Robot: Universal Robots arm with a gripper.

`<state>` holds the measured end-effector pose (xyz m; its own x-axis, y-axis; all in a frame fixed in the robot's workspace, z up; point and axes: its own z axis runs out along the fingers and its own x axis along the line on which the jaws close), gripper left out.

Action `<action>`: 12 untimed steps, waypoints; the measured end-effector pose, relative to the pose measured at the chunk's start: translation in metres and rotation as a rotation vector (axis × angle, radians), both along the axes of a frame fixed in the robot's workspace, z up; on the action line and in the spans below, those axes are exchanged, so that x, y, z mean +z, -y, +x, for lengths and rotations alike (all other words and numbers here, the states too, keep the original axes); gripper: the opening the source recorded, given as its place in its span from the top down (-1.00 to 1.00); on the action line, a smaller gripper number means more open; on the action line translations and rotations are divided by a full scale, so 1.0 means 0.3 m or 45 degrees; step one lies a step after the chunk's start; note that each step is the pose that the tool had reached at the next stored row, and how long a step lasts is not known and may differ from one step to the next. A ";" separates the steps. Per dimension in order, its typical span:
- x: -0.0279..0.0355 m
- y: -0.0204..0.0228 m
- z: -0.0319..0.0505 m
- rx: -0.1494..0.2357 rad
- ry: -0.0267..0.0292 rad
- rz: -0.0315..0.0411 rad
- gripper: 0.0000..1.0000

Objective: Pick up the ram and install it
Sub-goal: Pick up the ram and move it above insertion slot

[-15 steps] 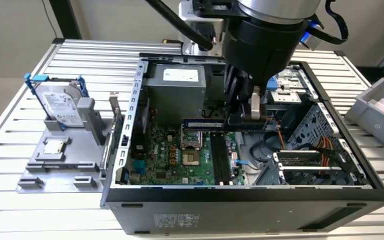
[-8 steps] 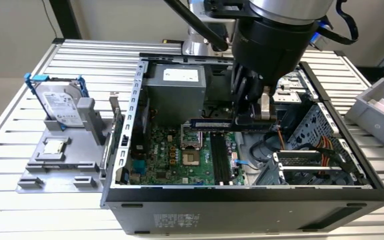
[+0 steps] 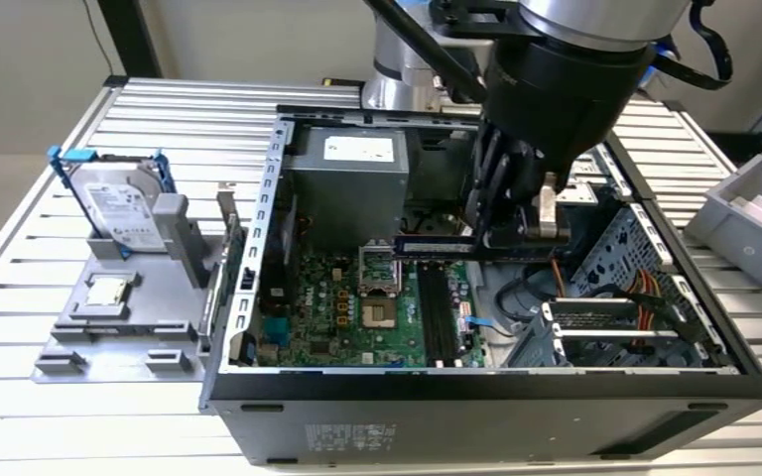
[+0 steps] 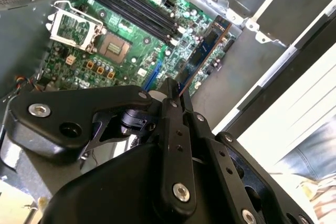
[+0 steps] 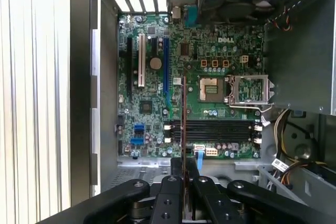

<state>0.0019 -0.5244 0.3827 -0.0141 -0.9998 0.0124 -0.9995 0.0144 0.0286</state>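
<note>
your gripper (image 3: 516,238) has its jaws pinching the ram (image 3: 441,247), which hangs level above the motherboard (image 3: 328,317) inside the open computer case (image 3: 487,397). in the exterior view the long black slots (image 3: 437,317) lie at about six o'clock from the ram, not touching it.

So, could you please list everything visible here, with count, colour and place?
ram: one, dark, held above the motherboard
motherboard: one, green, inside the case
case: one, black, open, on the table
power supply: one, grey, inside the case
hard drive: one, silver in blue bracket, exterior view's left
chip: one, silver, square, near the hard drive
bin: one, grey, exterior view's right
arm: one, black, over the case
pincer: one, black, shut on the ram
</note>
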 end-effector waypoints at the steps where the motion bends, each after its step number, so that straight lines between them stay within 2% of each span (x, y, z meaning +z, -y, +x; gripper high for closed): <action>1: 0.000 0.000 0.004 0.000 0.0000 -0.0001 1.00; 12: 0.000 0.000 0.053 0.000 0.0000 -0.0002 1.00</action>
<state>0.0178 -0.5244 0.3828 -0.0141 -0.9998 0.0126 -0.9995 0.0144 0.0286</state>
